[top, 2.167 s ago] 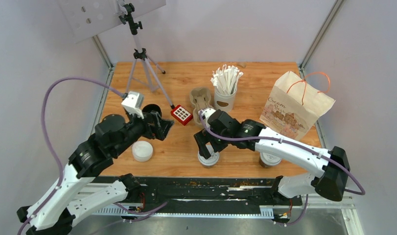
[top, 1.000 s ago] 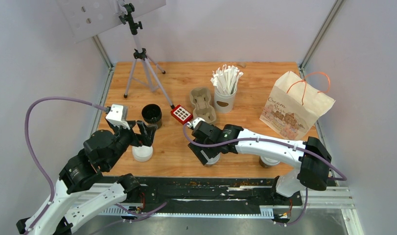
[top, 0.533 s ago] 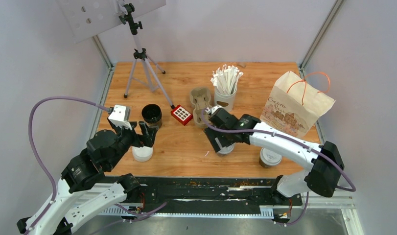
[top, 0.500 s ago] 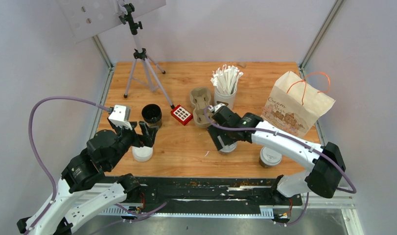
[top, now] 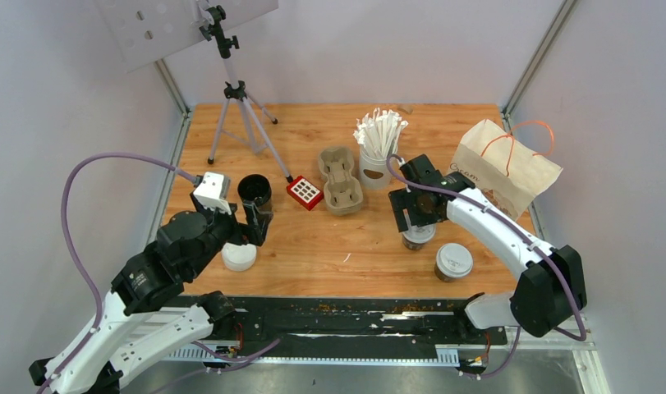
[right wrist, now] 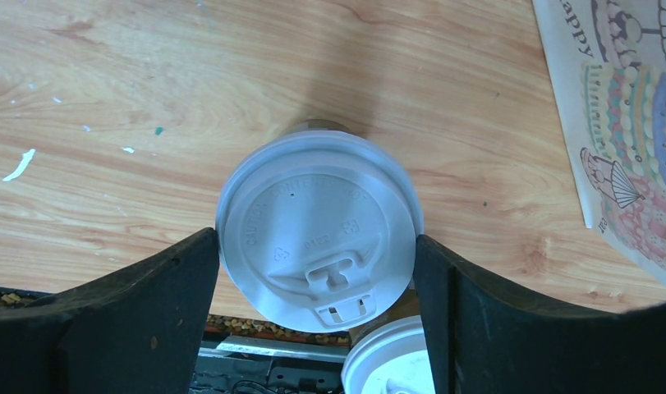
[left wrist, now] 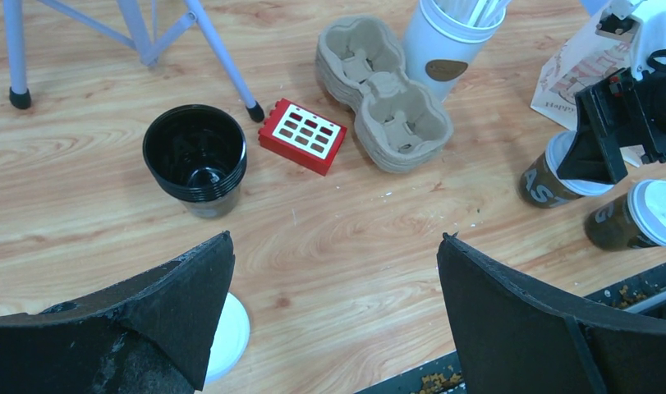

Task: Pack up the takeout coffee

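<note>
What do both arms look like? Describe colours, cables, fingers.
The left arm and right arm have white shells, black joints and a purple cable looping to each wrist. The left gripper and right gripper carry broad black wedge-shaped fingers.

Paper bag [right wrist: 621, 123] reads "appy" in dark print at the top edge of the right wrist view, with the first letter cut off by the frame. The brown cup [left wrist: 547, 179] nearer the bag shows pale letters "AS" on its side in the left wrist view, the rest hidden. The white lid [right wrist: 317, 234] has embossed lettering around its top, too faint to read.
</note>
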`<state>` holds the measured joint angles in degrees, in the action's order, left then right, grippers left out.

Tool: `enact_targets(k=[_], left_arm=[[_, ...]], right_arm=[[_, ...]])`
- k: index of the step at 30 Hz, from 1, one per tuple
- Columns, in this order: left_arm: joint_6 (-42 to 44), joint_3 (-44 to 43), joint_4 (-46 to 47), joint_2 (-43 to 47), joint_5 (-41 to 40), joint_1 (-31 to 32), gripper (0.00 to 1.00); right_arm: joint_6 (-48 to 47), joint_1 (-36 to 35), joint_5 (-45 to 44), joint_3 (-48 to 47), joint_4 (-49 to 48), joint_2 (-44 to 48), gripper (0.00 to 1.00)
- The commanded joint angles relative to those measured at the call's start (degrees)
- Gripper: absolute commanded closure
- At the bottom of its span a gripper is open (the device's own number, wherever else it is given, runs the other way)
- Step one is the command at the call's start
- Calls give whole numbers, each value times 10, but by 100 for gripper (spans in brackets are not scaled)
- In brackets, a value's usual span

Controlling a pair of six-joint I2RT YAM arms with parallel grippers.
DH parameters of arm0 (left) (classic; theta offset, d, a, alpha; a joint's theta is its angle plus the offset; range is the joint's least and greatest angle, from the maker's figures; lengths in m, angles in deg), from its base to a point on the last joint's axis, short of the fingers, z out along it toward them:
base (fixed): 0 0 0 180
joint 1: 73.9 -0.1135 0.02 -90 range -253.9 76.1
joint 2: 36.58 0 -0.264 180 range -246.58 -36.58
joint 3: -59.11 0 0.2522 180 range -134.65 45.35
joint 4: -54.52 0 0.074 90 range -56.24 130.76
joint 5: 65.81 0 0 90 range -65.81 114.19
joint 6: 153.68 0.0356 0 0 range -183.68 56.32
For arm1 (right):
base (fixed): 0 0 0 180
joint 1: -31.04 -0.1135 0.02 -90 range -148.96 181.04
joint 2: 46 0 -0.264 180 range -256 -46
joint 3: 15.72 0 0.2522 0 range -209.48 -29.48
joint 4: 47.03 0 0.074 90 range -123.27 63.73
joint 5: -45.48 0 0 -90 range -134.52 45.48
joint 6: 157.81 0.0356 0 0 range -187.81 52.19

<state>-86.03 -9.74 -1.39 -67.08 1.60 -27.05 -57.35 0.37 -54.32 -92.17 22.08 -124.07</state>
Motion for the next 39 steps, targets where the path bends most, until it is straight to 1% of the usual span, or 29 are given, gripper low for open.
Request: enact_targets(k=[1, 7, 11, 16, 23, 32, 36, 39], left_arm=[[-2, -7, 27, 0, 11, 2, 0], [-3, -5, 27, -2, 10, 2, 0], [-3, -7, 28, -3, 11, 2, 0], [-2, -8, 27, -5, 11, 2, 0], [-4, -9, 25, -3, 12, 2, 0], [0, -5, 19, 5, 9, 2, 0], [6, 7, 23, 5, 15, 2, 0], [12, 21, 27, 6, 22, 2, 0]], right_arm=[[-28, 24, 13, 11, -27, 7, 17], [-31, 35, 24, 35, -47, 3, 16], [-30, 40, 24, 53, -60, 4, 12], [-27, 41, 22, 45, -55, 15, 8], [-28, 42, 23, -23, -16, 18, 0], [-29, 42, 36, -98, 37, 25, 0], [-37, 41, 43, -167, 67, 29, 0], [-62, 42, 24, -240, 78, 32, 2]])
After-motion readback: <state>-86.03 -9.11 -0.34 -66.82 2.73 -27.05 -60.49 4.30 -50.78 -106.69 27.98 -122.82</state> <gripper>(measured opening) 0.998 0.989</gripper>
